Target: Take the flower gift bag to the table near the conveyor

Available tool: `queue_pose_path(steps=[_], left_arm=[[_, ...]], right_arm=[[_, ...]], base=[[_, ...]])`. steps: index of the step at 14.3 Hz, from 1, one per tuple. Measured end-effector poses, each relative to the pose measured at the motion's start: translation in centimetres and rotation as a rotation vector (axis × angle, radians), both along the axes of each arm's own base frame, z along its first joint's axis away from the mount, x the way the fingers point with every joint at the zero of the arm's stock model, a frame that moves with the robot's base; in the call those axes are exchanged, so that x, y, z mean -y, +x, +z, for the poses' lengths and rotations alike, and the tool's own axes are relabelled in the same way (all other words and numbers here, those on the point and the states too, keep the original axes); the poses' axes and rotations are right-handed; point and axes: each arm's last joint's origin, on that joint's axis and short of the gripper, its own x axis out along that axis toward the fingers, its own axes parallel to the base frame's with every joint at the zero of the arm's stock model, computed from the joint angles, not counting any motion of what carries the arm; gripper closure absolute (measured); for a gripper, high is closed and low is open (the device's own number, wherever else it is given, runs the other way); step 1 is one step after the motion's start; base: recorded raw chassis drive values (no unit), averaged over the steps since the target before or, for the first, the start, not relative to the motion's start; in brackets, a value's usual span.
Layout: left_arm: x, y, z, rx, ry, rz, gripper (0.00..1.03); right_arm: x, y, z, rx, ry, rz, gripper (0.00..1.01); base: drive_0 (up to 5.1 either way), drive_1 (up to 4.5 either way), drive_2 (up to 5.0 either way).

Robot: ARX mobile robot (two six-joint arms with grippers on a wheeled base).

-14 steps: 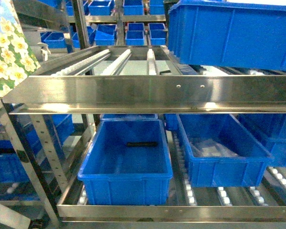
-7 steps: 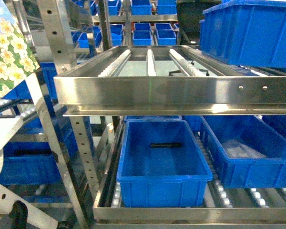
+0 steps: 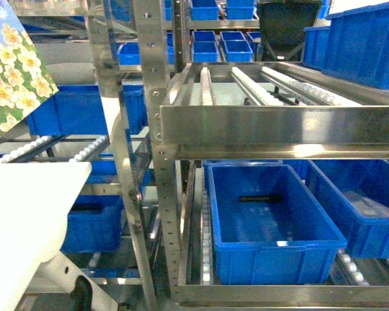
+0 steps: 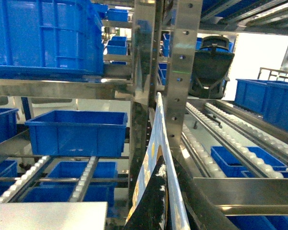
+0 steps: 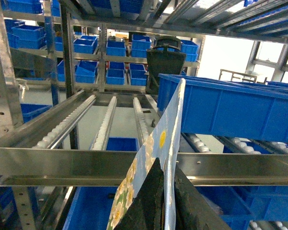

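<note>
The flower gift bag, blue with white and yellow blossoms, hangs at the head view's top left, above the white table whose corner shows at the lower left. The conveyor, steel racking with white roller tracks, fills the middle and right. Neither gripper shows in the head view. In the left wrist view my left gripper is shut on the bag's edge, with the table below to the left. In the right wrist view my right gripper is shut on the bag, facing the rack.
A perforated steel upright stands just right of the table's corner. Blue bins sit on the lower rollers, behind the table and on the upper shelf. A dark container sits at the back of the rack.
The head view has swung left: the rack and its blue bin slid to the right, and the white table has come into view at the lower left. The bag stays at the top left.
</note>
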Motion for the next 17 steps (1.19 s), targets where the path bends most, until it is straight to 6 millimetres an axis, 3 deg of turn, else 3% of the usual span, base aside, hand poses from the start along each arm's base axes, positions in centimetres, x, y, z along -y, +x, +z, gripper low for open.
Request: queue_pose_path(steps=[17], left_arm=[[-0.02, 0.00, -0.01, -0.001, 0.000, 0.001, 1.01]], right_arm=[[0.00, 0.00, -0.04, -0.003, 0.000, 0.000, 0.98]], base=[[-4.7, 0.93, 3.8]])
